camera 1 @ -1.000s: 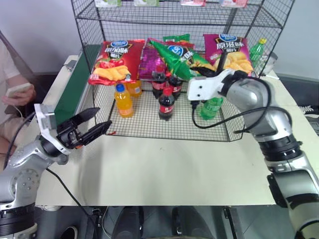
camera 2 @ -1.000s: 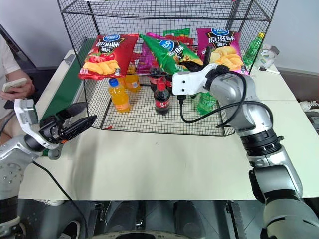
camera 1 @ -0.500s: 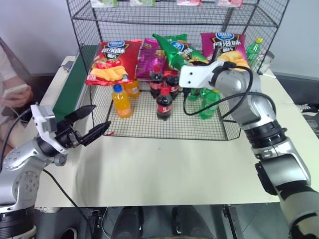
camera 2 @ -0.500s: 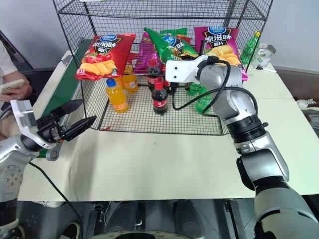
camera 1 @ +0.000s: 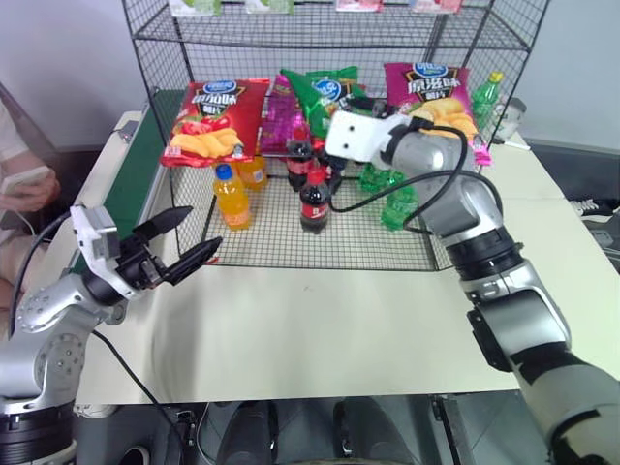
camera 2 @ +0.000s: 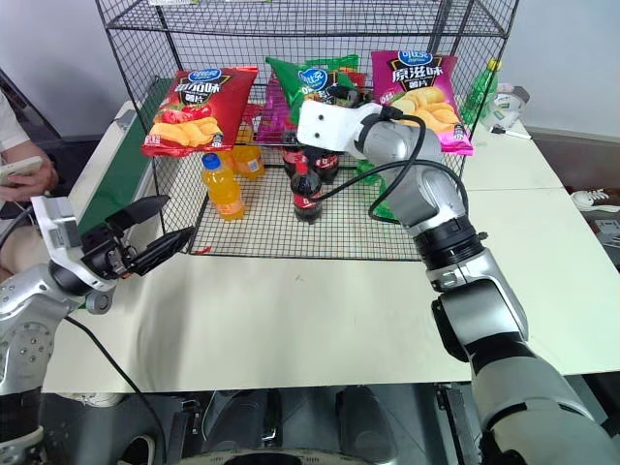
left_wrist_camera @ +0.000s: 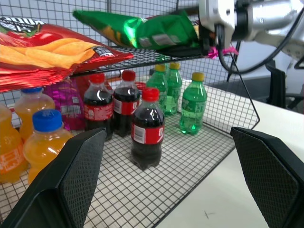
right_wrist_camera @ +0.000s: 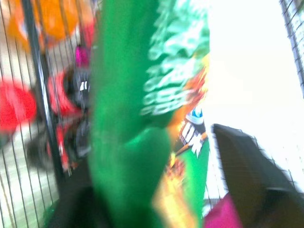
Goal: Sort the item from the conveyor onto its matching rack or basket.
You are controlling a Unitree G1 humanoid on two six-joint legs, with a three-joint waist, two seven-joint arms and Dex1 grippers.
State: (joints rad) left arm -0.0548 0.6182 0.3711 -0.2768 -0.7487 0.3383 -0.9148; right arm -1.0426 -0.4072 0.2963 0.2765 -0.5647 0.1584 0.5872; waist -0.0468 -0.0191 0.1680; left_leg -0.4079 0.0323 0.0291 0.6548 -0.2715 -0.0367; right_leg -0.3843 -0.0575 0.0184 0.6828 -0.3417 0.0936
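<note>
Nearest: pale cream surface (camera 1: 320, 329), bare in front of the rack apart from a small dark speck.

Left gripper (camera 1: 184, 242) hovers well above the surface's left side, pointing toward the rack; jaws spread wide, nothing between them.

Along the left edge runs the dark green conveyor (camera 1: 140, 174) with pale grey rails. A person's hand (camera 1: 24, 184) holding a phone sits just beyond it at far left.

The black wire rack (camera 1: 320, 223) stands mid-surface. Lowest tier: orange drink bottles (camera 1: 231, 197) at left, cola bottles (camera 1: 314, 199) in the middle, green bottles (camera 1: 397, 199) at right.

Tier above: red crisp bag (camera 1: 208, 121) at left, magenta crisp bag (camera 1: 431, 92) at right, green crisp bag (camera 1: 325, 92) between them, tilted with one end at the right gripper (left_wrist_camera: 202, 40), its far end raised clear of the mesh.

Right gripper is reached in at that tier; in its wrist view the green bag lies between the dark fingers (right_wrist_camera: 247, 166), which look parted. Whether the jaws hold the bag, cannot tell.

Behind: pale grey wall (camera 1: 58, 48), and further packets on a higher rack tier.
</note>
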